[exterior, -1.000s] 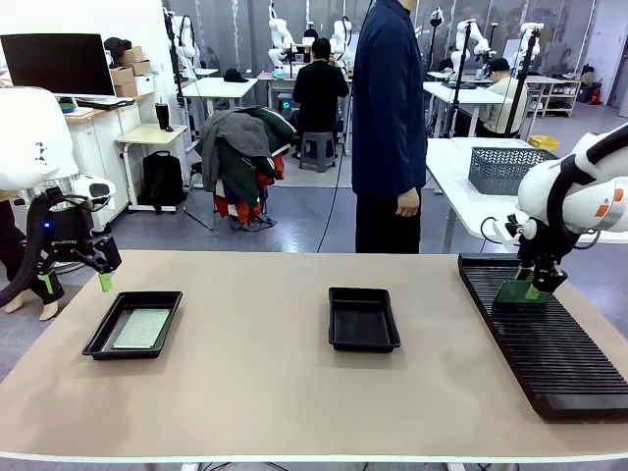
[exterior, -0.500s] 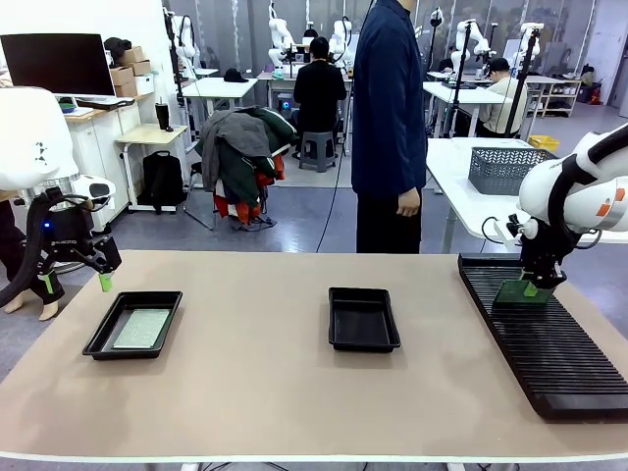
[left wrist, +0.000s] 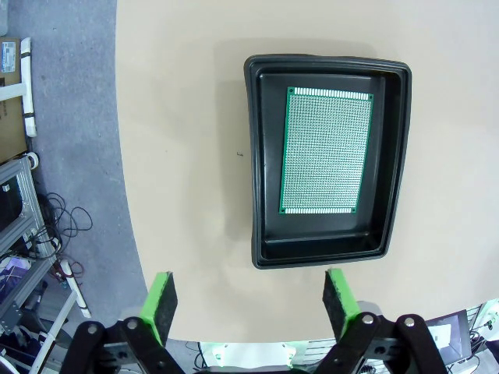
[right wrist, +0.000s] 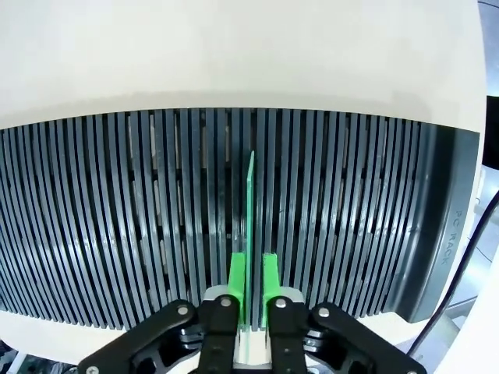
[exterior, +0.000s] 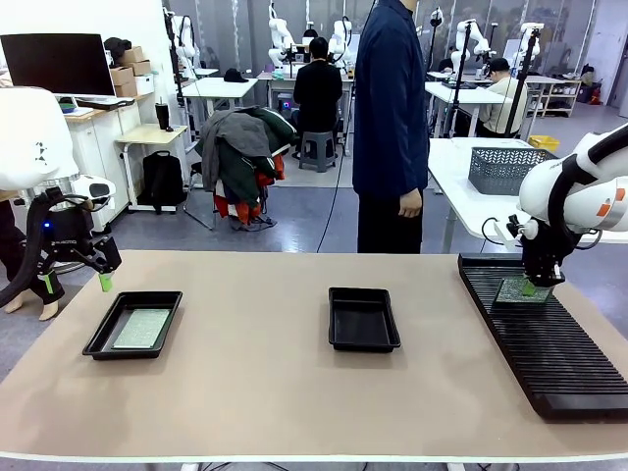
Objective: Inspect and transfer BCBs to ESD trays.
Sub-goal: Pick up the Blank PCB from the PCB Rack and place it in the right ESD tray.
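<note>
Left: the left gripper (left wrist: 249, 300), fingers spread, hovers beside one end of the left tray (left wrist: 253, 164), where a circuit board (left wrist: 325, 150) lies flat. Centre: the second tray (exterior: 365, 346). Right: the right gripper (right wrist: 252, 279) pinches a second board (right wrist: 250, 199), on edge over the slotted rack (exterior: 559, 363).

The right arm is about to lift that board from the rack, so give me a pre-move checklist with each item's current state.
1. Right pincer shut on the BCB: ok.
2. BCB standing in a slot of the rack: ok.
3. Middle ESD tray empty: ok.
4. Left pincer open, above the left ESD tray, away from the rack: ok.
5. Person's hand off the table: ok.
6. BCB's faces undamaged: cannot tell.
</note>
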Available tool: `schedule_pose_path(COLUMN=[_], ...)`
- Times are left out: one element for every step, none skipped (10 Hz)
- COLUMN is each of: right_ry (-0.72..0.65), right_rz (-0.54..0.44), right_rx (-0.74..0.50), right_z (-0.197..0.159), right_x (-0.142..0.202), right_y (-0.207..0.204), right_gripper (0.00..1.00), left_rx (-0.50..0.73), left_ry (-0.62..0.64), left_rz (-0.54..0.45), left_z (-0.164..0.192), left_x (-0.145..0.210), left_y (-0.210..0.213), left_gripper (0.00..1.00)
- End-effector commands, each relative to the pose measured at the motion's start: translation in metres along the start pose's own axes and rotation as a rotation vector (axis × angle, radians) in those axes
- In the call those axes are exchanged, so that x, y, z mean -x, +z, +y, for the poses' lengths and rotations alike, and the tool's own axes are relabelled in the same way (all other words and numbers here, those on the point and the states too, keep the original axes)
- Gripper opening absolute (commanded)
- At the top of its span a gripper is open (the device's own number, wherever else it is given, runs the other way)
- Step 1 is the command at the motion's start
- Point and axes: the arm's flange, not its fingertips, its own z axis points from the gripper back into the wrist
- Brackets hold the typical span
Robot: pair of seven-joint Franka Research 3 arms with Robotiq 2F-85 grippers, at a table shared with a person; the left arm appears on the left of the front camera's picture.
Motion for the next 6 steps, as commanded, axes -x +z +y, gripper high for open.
schedule_pose_path(right_ry=[0.026,0.022,0.017,-0.002,-0.002,-0.002], right_rz=[0.001,0.003,0.008,-0.001,-0.001,-0.001], right_rx=[-0.017,-0.019,-0.022,-0.005,-0.005,-0.005], right_z=[0.0035,0.0032,0.0028,0.0007,0.0007,0.0007], right_x=[0.0052,0.0056,0.0058,0.0008,0.0008,0.0008], right_y=[0.0043,0.0042,0.0043,-0.0002,-0.0002,-0.0002], right_gripper=[0.04,0.00,0.00,0.00,0.00,0.00], left_rx=[-0.001,-0.001,-0.001,-0.001,-0.001,-0.001], left_ry=[-0.001,-0.001,-0.001,-0.001,-0.001,-0.001], left_rz=[0.000,0.000,0.000,0.000,0.000,0.000], left_z=[-0.0006,-0.0006,-0.0006,-0.0006,-0.0006,-0.0006], left_x=[0.0008,0.0008,0.0008,0.0008,0.0008,0.0008], left_y=[0.0003,0.0003,0.0003,0.0003,0.0003,0.0003], left_gripper=[1.00,1.00,1.00,1.00,1.00,1.00])
